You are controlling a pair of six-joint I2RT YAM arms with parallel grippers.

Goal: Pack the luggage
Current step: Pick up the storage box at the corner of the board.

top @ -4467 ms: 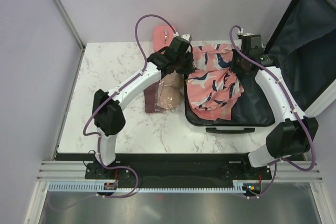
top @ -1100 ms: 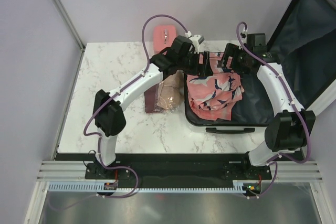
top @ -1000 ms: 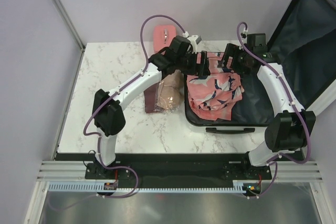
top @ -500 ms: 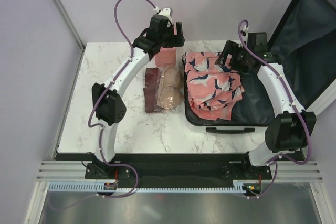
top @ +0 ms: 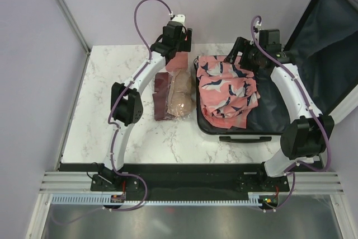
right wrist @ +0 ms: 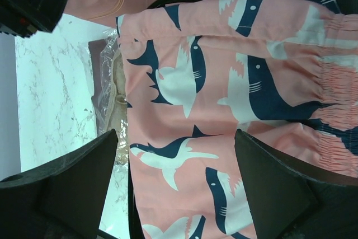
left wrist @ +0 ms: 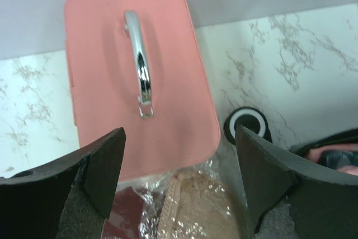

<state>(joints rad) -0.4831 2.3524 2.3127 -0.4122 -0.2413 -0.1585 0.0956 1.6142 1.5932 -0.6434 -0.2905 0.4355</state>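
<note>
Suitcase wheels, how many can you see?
1. A black wheel with a white ring sits at a corner of the open dark hard-shell suitcase, near the pink box-shaped case. Other wheels may be hidden underneath.

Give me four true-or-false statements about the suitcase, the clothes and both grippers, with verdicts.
1. The pink shark-print garment lies in the open hard-shell suitcase. True.
2. The left gripper is shut on the metal handle of the pink case. False: it is open above the case.
3. The right gripper is open over the garment. True.
4. The plastic-wrapped beige bundle sits inside the suitcase. False: it lies on the marble table beside it.
</note>
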